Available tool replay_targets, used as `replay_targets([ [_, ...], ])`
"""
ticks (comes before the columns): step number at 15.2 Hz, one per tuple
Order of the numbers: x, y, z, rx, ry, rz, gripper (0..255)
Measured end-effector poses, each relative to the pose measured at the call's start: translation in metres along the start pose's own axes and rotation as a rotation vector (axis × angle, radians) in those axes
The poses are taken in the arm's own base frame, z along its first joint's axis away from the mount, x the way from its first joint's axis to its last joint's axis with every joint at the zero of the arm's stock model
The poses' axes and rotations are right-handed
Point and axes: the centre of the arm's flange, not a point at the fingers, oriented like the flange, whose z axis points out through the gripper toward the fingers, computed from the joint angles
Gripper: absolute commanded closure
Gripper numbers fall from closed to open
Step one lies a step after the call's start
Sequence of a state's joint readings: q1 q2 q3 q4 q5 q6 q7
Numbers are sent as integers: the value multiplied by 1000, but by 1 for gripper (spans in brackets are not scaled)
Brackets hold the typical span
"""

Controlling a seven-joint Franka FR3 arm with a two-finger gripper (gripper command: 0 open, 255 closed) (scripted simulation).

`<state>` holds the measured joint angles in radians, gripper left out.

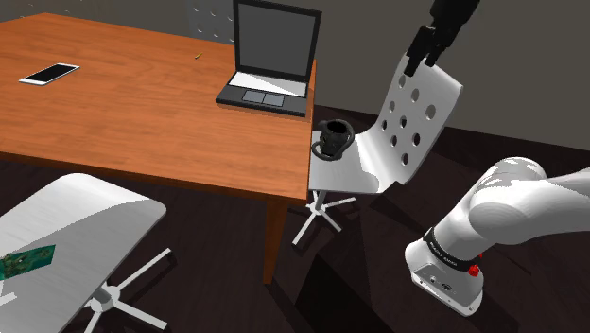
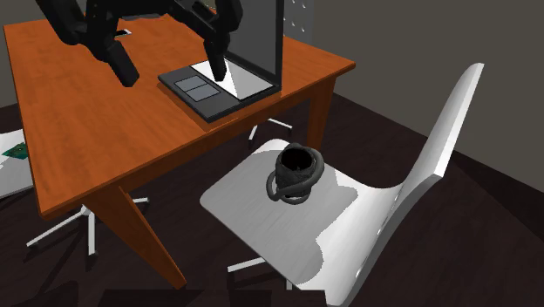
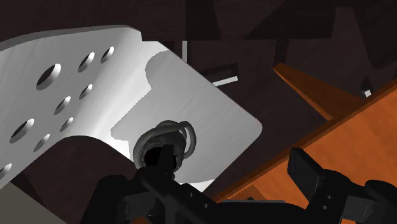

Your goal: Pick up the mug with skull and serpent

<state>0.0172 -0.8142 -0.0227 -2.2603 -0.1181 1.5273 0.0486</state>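
Note:
A dark mug (image 1: 333,139) with a grey coiled serpent around it stands upright on the seat of a white chair (image 1: 364,170), next to the table's corner. In the second exterior view the mug (image 2: 296,172) shows its open mouth. My gripper (image 1: 423,59) hangs open, high up, off to the side of the chair's backrest and apart from the mug. Its two black fingers (image 2: 118,59) stand wide apart over the table in the second exterior view. In the wrist view the mug (image 3: 163,147) lies far ahead between the spread fingers (image 3: 310,173), nearer the left one.
An orange wooden table (image 1: 142,104) carries an open laptop (image 1: 269,66) and a white phone (image 1: 49,73). The chair's holed backrest (image 1: 421,109) rises to one side of the gripper. A second white chair (image 1: 66,232) with a green card (image 1: 26,262) stands at the shoulder view's lower left.

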Motion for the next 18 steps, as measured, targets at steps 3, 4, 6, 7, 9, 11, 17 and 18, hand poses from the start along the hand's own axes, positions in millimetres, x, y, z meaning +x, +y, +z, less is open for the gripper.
replay_targets([
  [3,11,2,13,0,-7,7,0],
  [4,18,2,22,1,-11,12,0],
  [6,34,4,44,2,-20,23,0],
  [7,40,5,53,2,-24,29,0],
  [9,58,11,72,3,-33,40,0],
  [11,76,16,92,4,-42,51,0],
  [17,126,30,157,6,-71,86,0],
  [18,135,31,170,7,-76,92,0],
])
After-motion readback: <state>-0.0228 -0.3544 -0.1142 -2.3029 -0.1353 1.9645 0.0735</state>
